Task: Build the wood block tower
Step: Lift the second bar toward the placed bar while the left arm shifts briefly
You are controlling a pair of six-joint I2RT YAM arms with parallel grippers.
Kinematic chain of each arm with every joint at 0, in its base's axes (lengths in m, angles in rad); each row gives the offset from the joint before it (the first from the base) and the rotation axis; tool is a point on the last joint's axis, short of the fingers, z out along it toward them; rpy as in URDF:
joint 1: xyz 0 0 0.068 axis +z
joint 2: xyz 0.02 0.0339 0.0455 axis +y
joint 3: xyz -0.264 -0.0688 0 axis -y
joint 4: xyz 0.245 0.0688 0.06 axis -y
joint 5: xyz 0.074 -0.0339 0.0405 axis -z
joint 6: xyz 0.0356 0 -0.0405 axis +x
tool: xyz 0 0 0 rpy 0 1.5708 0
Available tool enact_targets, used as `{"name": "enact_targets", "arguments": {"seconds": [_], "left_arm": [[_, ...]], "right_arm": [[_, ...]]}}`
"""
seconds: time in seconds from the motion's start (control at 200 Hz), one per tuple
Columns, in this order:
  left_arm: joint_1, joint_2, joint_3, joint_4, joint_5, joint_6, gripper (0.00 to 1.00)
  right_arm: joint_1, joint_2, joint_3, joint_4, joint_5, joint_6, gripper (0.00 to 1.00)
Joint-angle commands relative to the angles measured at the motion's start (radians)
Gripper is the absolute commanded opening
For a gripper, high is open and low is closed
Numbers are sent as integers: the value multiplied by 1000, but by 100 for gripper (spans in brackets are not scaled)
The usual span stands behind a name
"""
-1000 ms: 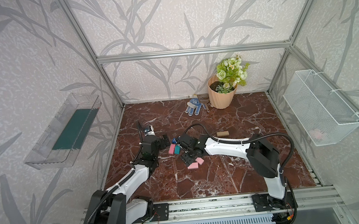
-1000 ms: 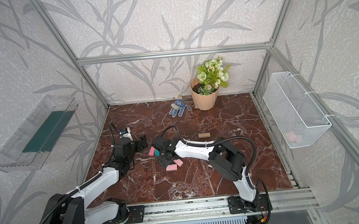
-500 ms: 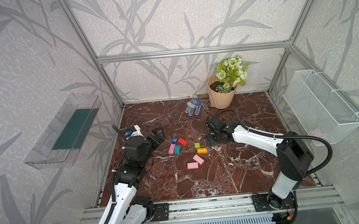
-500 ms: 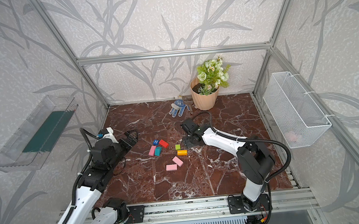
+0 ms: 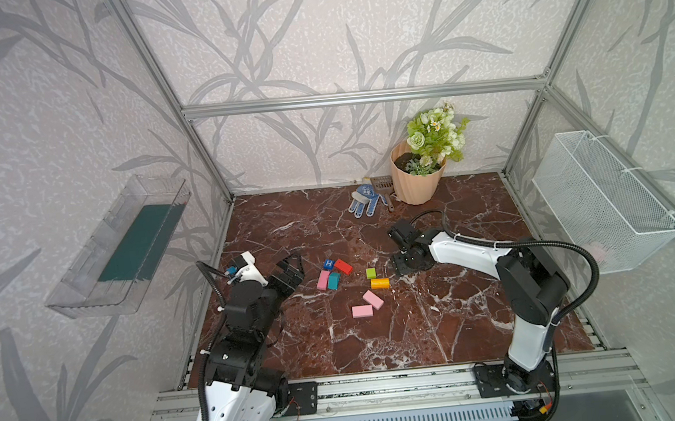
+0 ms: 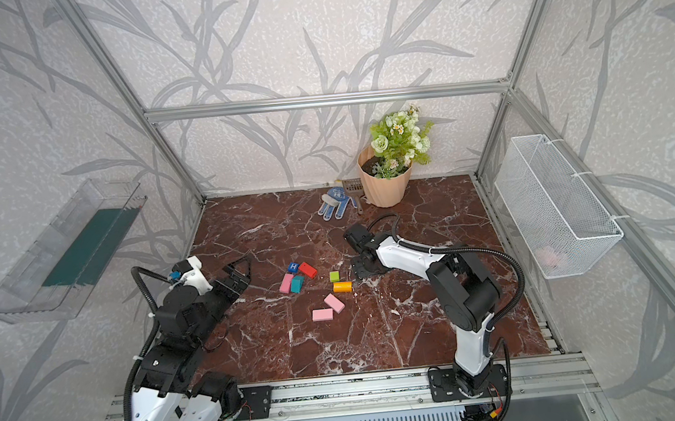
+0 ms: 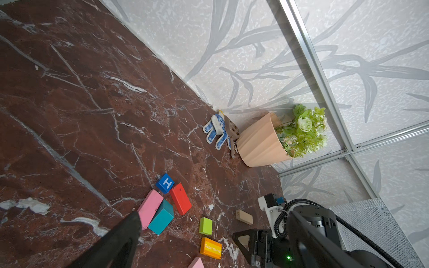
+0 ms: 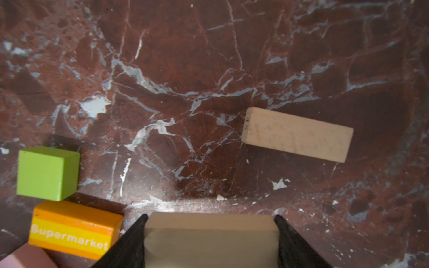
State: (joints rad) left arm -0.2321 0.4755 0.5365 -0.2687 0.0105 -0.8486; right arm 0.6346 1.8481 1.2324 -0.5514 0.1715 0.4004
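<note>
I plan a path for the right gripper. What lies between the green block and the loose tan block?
Nothing; the right wrist view shows bare table between the green block and the loose tan block.

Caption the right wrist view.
The right gripper clamps a tan block; a second tan block, green cube and orange block lie nearby.

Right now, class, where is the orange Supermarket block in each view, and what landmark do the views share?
In a top view: orange block near the middle, just below the lime green block.
In a top view: it sits likewise, below that block.
Left wrist: it lies beside that block.
Right wrist: it lies beside that block.
Shared landmark: the lime green block.
</note>
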Motion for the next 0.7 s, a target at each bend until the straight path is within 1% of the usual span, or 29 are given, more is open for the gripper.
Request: {"name": "enact_targets", "arguments": {"seconds": [0.0,0.03,0.055,0.095,0.125,0.235,0.315,0.41,0.45,0.485,0.55,0.695], "left_arm": [[-1,-22,-139,132,-92,204,99],[-1,-24,-189,216,-64,276,99],[-1,-19,-224,272,-66,302,99],[0,6,-232,268,-117,301,99],[0,37,-224,262,-136,307,99],[0,232,-160,293,-135,381,99],[0,375,-101,316,-113,453,98],[0,504,-107,439,-104,534,97],[0,548,-123,506,-133,551,97],[10,573,-118,521,-128,534,97],[13,597,-112,555,-50,572,97],[13,591,-130,581,-61,561,97]], "right_arm": [[-23,15,14,-7,23,11,72],[-28,17,11,-3,21,10,71],[-31,18,8,0,18,9,71],[-37,20,3,5,13,6,71],[-39,20,0,11,10,3,72],[-48,28,-1,20,1,-1,72],[-52,29,0,23,-4,-6,72],[-61,24,0,21,-3,-8,72],[-64,21,-4,24,-4,-8,72],[-68,17,-8,27,-7,-7,72],[-74,16,-12,31,-10,-6,72],[-82,26,-12,39,-16,-8,72]]}}
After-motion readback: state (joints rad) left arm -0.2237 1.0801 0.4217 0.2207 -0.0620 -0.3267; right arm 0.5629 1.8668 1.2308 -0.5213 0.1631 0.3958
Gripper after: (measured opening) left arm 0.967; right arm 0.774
